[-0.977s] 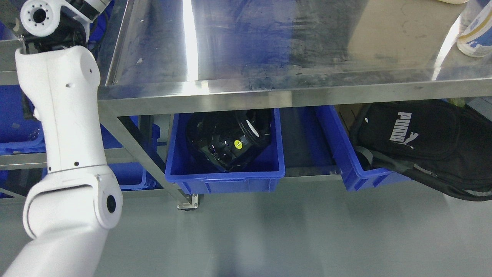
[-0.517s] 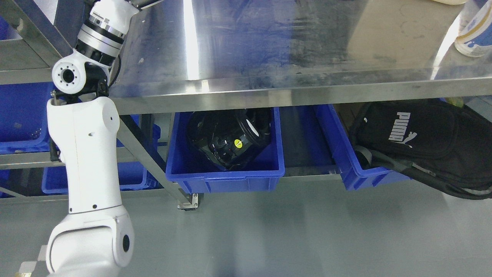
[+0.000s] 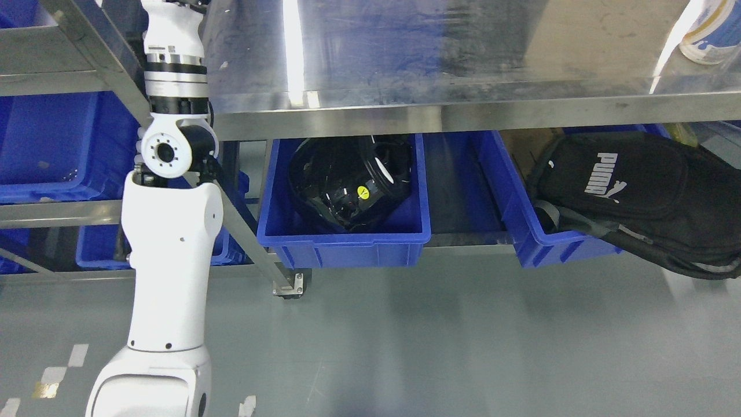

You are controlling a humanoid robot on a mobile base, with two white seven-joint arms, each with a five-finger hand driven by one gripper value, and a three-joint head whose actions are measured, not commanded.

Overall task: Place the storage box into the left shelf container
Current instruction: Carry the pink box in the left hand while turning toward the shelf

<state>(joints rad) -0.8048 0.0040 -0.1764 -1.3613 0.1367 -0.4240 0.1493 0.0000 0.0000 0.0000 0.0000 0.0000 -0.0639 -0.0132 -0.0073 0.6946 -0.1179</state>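
left arm (image 3: 168, 231): enters at 7 o'clock, reaches up past counter (image 3: 463, 58) edge
robot hand: out of frame, grip state unknown
blue bin (image 3: 347, 243): under counter, holds black glossy object (image 3: 347, 185)

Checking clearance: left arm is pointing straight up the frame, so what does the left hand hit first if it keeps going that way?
Cannot say for sure: the left arm runs up beside the steel table edge and leaves the top of the head view, hand unseen. Nearest thing along it is the shelf frame post; depth unclear.
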